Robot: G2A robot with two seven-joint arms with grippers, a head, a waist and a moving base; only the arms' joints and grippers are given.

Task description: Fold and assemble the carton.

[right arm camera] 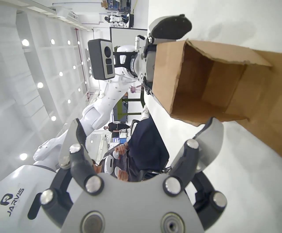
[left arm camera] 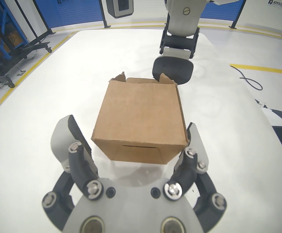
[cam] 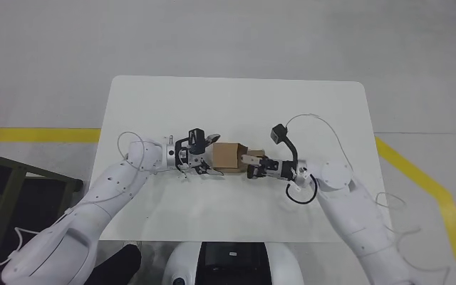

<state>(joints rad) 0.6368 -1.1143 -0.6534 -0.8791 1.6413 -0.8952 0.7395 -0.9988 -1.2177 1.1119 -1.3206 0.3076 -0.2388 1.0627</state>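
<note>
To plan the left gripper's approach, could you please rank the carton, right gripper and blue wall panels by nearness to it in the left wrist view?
1. carton, between the left gripper's open fingers
2. right gripper, at the carton's far end
3. blue wall panels, past the table

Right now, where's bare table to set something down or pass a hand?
Widest bare patch: the table strip between the carton and the far edge. Narrower: the near strip between the carton and the robot-side edge. Crowded: mid-table, where the open left gripper and right gripper flank the carton; a thin cable loops over the right side.
</note>
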